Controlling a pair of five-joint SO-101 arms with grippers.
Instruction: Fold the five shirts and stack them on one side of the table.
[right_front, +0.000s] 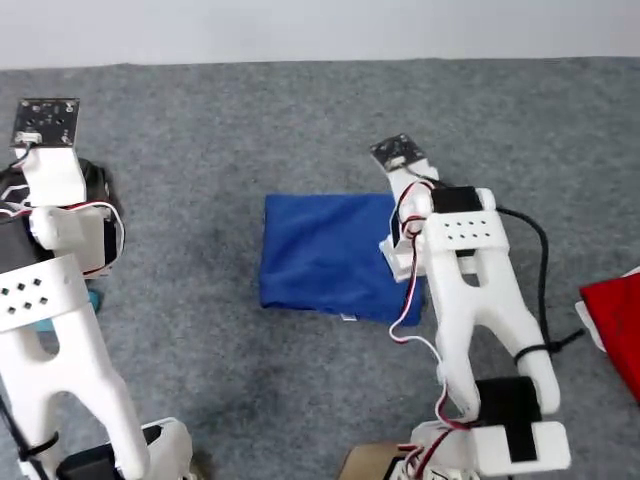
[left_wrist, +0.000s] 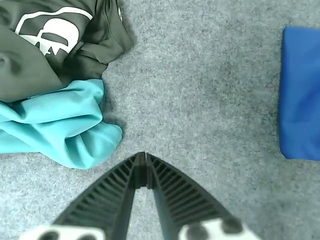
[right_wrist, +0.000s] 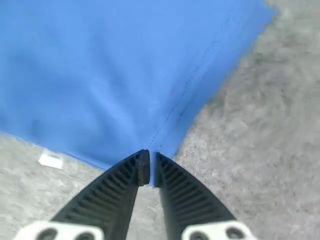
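- Counts four: blue shirt; red shirt well apart; black shirt touching teal shirt opposite.
- Holds right tool over blue shirt's edge.
- Holds left tool together.

Shirts in view: 4. One folded blue cloth shirt at centre, one red cloth shirt at 3 o'clock, one crumpled black shirt with white skull print and one crumpled teal shirt at 9 o'clock. White plastic arms: 2.
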